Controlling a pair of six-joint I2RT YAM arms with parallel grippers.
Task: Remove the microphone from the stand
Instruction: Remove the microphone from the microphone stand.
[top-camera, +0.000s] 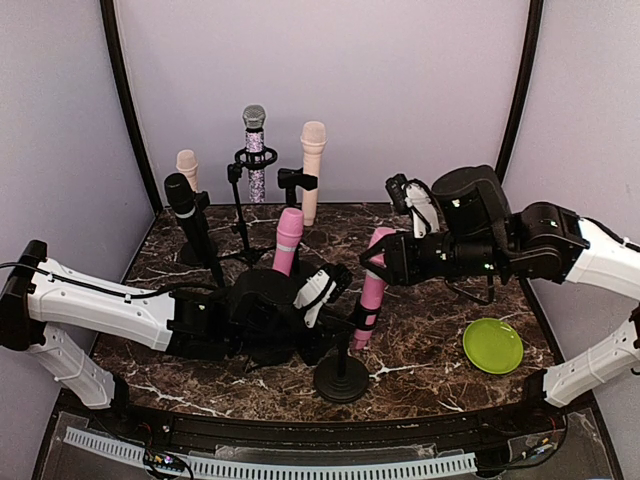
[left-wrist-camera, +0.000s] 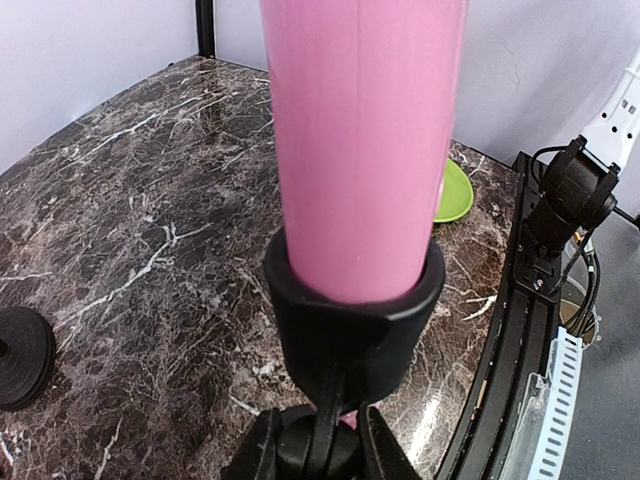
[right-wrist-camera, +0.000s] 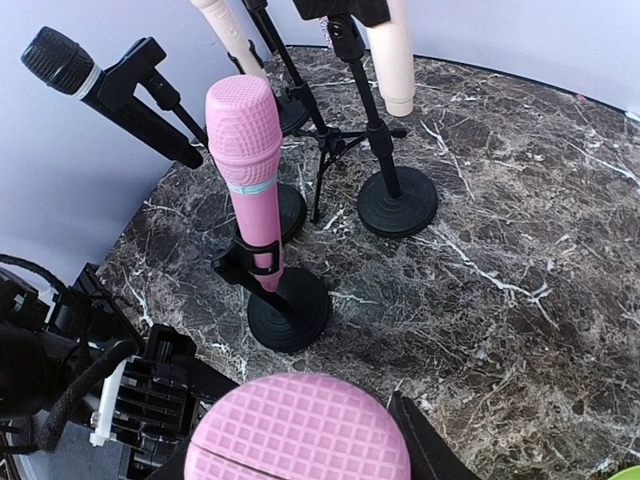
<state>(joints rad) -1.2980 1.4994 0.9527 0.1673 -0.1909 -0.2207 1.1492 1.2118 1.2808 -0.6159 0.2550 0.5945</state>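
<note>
A pink microphone (top-camera: 372, 288) stands tilted in the black clip (top-camera: 362, 322) of a round-based stand (top-camera: 341, 380) at the front centre. In the left wrist view the microphone's body (left-wrist-camera: 360, 140) fills the top, seated in the clip (left-wrist-camera: 355, 320). My left gripper (left-wrist-camera: 315, 450) is shut on the stand's joint just under that clip, and it reaches in from the left (top-camera: 345, 330). My right gripper (top-camera: 384, 252) is shut on the microphone's gridded head (right-wrist-camera: 300, 430), with one finger (right-wrist-camera: 425, 445) showing beside it.
A second pink microphone (top-camera: 288, 240) stands on its own stand just behind. Further back are a black microphone (top-camera: 185, 210), a glittery one (top-camera: 255, 150) and two cream ones (top-camera: 313, 165). A green plate (top-camera: 493, 345) lies at the front right.
</note>
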